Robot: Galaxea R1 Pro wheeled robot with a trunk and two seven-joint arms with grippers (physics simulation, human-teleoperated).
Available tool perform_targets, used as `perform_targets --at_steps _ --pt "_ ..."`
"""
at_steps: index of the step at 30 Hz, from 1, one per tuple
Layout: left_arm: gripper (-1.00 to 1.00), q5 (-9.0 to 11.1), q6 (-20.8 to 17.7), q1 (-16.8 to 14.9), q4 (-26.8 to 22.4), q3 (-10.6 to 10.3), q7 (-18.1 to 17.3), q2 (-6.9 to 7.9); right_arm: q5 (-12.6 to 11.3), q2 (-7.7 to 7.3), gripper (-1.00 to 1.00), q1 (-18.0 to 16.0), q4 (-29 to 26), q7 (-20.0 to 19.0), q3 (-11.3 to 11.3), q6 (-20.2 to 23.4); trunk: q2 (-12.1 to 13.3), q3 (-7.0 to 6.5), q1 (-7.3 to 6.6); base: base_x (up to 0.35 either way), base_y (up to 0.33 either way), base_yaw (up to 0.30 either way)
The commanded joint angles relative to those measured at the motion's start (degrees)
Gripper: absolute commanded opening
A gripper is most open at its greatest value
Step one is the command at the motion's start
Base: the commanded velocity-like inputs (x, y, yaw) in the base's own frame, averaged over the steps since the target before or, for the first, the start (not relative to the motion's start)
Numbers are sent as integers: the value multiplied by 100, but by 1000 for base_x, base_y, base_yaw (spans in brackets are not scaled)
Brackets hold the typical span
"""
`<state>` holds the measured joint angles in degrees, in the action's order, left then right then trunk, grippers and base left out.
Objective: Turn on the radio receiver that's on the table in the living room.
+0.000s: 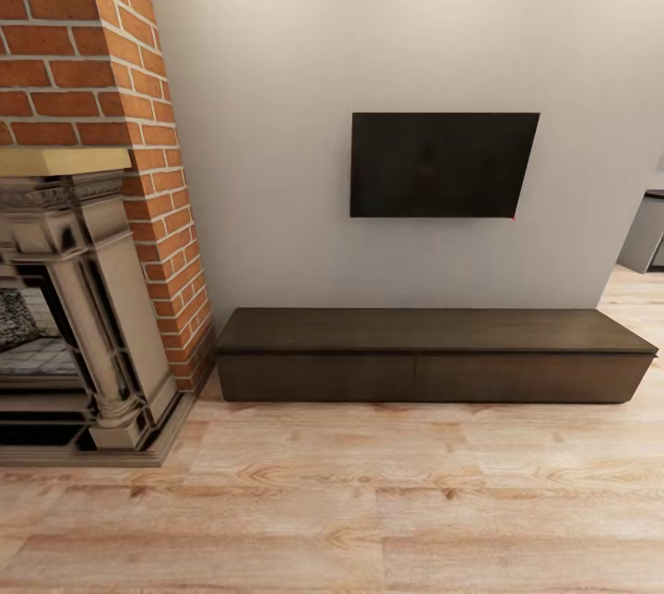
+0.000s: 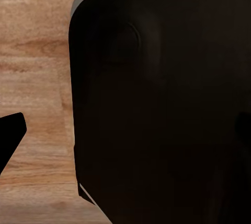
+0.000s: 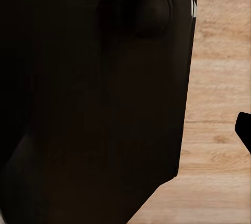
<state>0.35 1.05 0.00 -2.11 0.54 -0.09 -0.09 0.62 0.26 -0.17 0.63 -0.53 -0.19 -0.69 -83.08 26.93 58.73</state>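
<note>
The wall (image 1: 277, 68) is the biggest thing ahead, pale grey and plain, running across the far side of the head view with no writing on it. Below it the light wood plank floor (image 1: 369, 502) spreads across the whole near part of the scene, and the same planks show under both wrist cameras. At the far left stands a red brick chimney (image 1: 83, 31) with pale mortar lines, and built into its foot is a carved stone fireplace (image 1: 83, 299) with a yellowish mantel shelf and a column at its right corner; its dark opening holds something grey and speckled that is too unclear to name. Along the base of the wall, just right of the brick, lies a long low dark-brown cabinet (image 1: 433, 354), closed at the front with a faint seam near the middle and a flat top. Above it hangs a black television (image 1: 443, 165), screen dark, with a tiny red spot at its lower right corner and no readable brand. At the far right edge a grey piece of furniture (image 1: 643, 234) shows partly beyond the wall's corner. In each wrist view a large black rounded robot body part (image 2: 157, 109) blocks most of the picture, so I cannot tell whether either pincer is wide or narrow.
</note>
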Motion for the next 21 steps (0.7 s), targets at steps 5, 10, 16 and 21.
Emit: perform_targets --at_steps 5,10,16,21 --pt "100 0 0 0 0 -1 0 0 5 0 100 2 -1 0 18 -1 0 0 0 0 0 99" --pt "100 0 0 0 0 -1 0 0 8 0 100 0 -1 0 26 -1 0 0 0 0 0 239" --pt "100 0 0 0 0 -1 0 0 9 0 100 -1 0 0 27 4 0 0 0 0 0 266" --pt "100 0 0 0 0 -1 0 0 9 0 100 5 0 0 28 0 0 0 0 0 0 270"
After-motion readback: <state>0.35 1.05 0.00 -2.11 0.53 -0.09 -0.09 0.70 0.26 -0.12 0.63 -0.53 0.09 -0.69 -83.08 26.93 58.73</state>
